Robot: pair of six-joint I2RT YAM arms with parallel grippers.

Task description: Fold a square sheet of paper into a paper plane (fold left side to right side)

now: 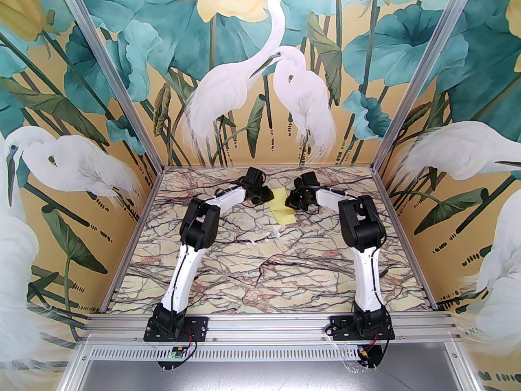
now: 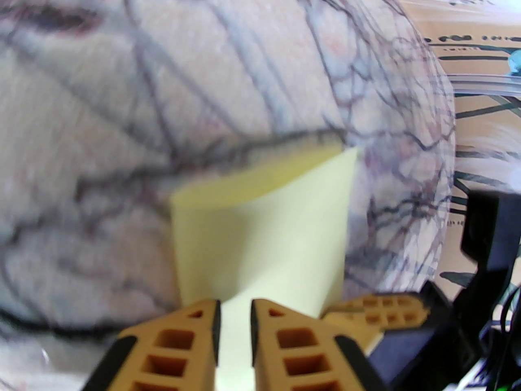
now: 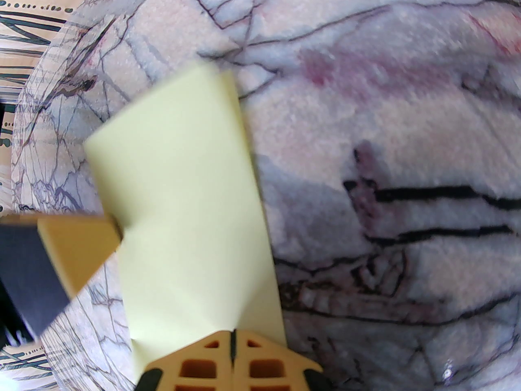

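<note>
1. The square sheet of paper (image 2: 260, 234) is being seen folded on the marbled bench (image 2: 122, 96).
2. The left end effector (image 2: 236, 304) is being held at its left edge, jaws slightly parted.
3. The right end effector (image 2: 358, 308) is being seen at its right edge.

Item 1: a marble-patterned table (image 1: 260, 275), dark-veined, is lying flat inside the enclosure.
Item 2: a small white scrap (image 1: 276, 231), possibly twisted paper, is resting near the table's middle.
Item 3: an egret-and-lotus mural (image 1: 260, 75) is covering the three walls.
Item 4: an aluminium rail (image 1: 264, 328) is running along the near edge.
</note>
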